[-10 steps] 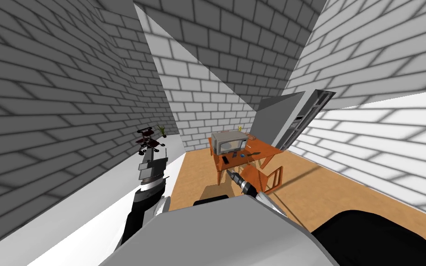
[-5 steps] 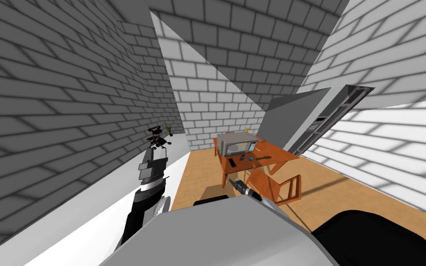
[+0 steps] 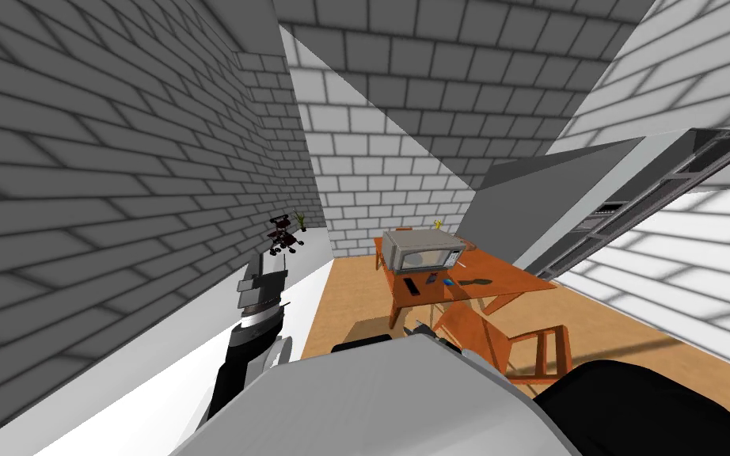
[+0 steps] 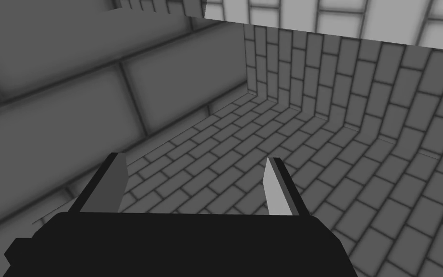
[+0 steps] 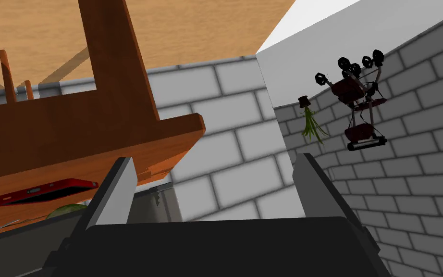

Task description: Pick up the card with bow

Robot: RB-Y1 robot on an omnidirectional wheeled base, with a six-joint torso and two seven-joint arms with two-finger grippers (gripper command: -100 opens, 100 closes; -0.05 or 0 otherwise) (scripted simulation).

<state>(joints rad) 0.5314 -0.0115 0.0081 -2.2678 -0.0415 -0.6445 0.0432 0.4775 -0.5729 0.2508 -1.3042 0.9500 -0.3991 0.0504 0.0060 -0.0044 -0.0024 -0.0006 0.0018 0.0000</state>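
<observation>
An orange table (image 3: 506,279) stands ahead of me, bearing a grey microwave (image 3: 423,252). In front of the microwave lie a few small flat things: a black one (image 3: 412,286), a blue one (image 3: 448,281) and a dark one (image 3: 478,282). I cannot tell which of them is the card with bow. My right gripper (image 3: 425,331) sits just above my chest, short of the table, and stands open (image 5: 215,187) with nothing between its fingers. Beside it in the right wrist view are the table's edge (image 5: 86,130) and a flat red thing (image 5: 43,191). My left gripper (image 4: 194,185) is open and faces a brick wall.
An orange chair (image 3: 510,340) stands between me and the table's right side. To the right of the table stands a tall grey shelf unit with an open front. A dark red office chair (image 3: 285,235) and a small plant (image 3: 301,219) are at the far left. Wooden floor (image 3: 347,297) lies before the table.
I have moved closer to the table, so it and the chair now look larger and sit further right. My right gripper has drawn back toward my chest. The left arm holds still.
</observation>
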